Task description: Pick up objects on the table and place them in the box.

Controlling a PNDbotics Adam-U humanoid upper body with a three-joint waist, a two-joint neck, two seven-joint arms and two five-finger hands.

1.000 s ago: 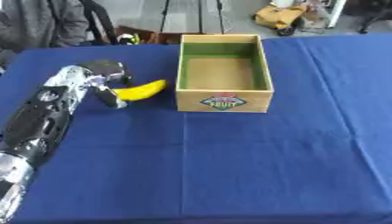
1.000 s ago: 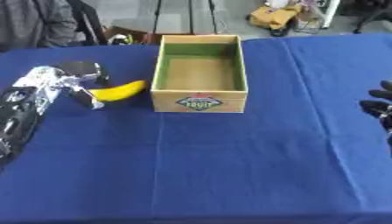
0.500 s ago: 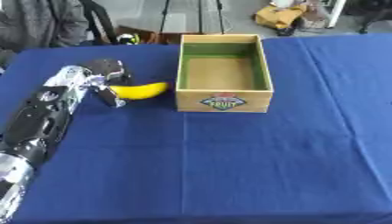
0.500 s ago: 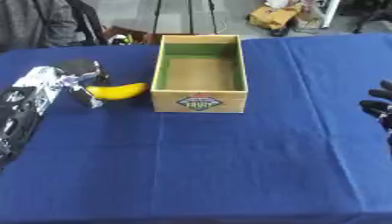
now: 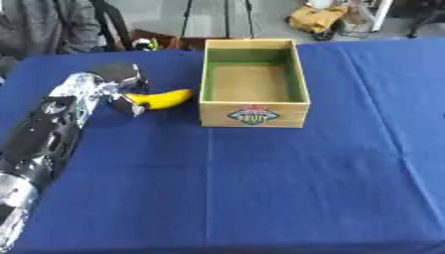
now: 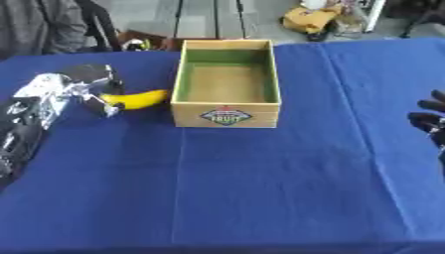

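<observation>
- The left hand (image 5: 117, 84) is on the left side of the blue table (image 5: 260, 188). Its fingers are curled around one end of the yellow banana (image 5: 163, 97).
- The banana lies just left of the wooden box (image 5: 254, 82), close to its near left corner. It is outside the box.
- The box has a green inside and a fruit label on its near wall. Nothing is in it.
- The right hand (image 6: 431, 121) peeks in at the right edge. I cannot tell how its fingers are set.

Blue table (image 5: 287, 183) w/ box (image 5: 253, 117), banana (image 5: 163, 98)
</observation>
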